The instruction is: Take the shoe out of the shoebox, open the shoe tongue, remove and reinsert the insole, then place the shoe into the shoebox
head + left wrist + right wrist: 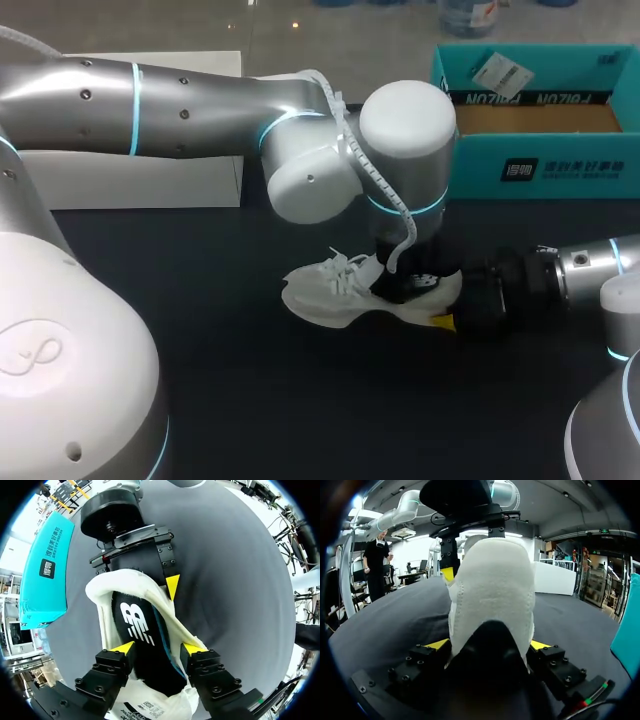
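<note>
A white shoe (335, 290) lies on the dark table, toe toward my left. My right gripper (445, 312) comes in from the right and is shut on the shoe's heel (490, 590), one finger on each side. My left gripper (157, 647) hangs over the shoe's mouth with its fingers apart. Its yellow fingertips (125, 647) stand at the two edges of the black insole (137, 630), which lies inside the shoe with its white logo showing. The right arm's yellow fingertip (172, 586) presses the heel collar ahead of my left gripper. The teal shoebox (540, 170) stands open at the back right.
A white box (150, 180) sits at the back left behind my left arm. The shoebox holds a small paper tag (495, 70). Dark tabletop (250, 400) stretches in front of the shoe.
</note>
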`<state>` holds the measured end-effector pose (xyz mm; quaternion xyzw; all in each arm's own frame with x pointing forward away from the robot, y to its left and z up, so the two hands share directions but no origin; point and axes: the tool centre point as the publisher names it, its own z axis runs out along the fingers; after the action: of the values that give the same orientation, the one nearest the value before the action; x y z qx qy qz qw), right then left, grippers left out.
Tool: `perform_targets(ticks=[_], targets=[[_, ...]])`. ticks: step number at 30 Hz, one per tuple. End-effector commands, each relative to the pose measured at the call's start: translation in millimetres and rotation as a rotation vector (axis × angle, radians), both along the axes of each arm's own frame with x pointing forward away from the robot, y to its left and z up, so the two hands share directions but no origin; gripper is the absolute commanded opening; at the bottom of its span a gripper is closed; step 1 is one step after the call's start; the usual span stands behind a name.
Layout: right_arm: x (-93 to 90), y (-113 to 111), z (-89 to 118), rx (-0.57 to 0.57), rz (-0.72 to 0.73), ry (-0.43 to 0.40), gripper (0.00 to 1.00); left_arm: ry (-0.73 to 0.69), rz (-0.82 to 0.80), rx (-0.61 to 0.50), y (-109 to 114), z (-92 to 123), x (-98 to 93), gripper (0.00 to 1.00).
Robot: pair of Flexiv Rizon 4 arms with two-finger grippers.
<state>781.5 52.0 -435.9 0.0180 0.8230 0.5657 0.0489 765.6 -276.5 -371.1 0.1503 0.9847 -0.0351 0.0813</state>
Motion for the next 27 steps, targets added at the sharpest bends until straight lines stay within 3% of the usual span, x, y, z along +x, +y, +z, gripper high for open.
perform_targets(ticks=[1, 9, 17, 18, 19, 21, 27], targets=[[-0.3, 3, -8, -0.004, -0.001, 0.001, 0.0, -0.001, -0.002, 0.008, -11, -11, 2.5, 0.61], [-0.3, 3, -8, -0.004, -0.001, 0.001, 0.0, 0.057, 0.013, 0.042, -20, -31, 21.8, 0.66], [-0.3, 3, -8, -0.004, -0.001, 0.001, 0.0, 0.022, -0.006, 0.078, -20, -73, 16.9, 0.62], [-0.3, 3, -8, -0.004, -0.001, 0.001, 0.0, 0.019, -0.004, 0.074, -18, -76, 16.2, 0.6], [-0.3, 3, -8, -0.004, -0.001, 0.001, 0.0, 0.02, -0.006, 0.065, -17, -78, 15.5, 0.46], [-0.3, 3, -8, -0.004, -0.001, 0.001, 0.0, 0.031, 0.011, 0.057, -14, -80, 16.0, 0.0], [-0.3, 3, -8, -0.004, -0.001, 0.001, 0.0, 0.027, 0.025, 0.038, -7, -69, 14.8, 0.0]])
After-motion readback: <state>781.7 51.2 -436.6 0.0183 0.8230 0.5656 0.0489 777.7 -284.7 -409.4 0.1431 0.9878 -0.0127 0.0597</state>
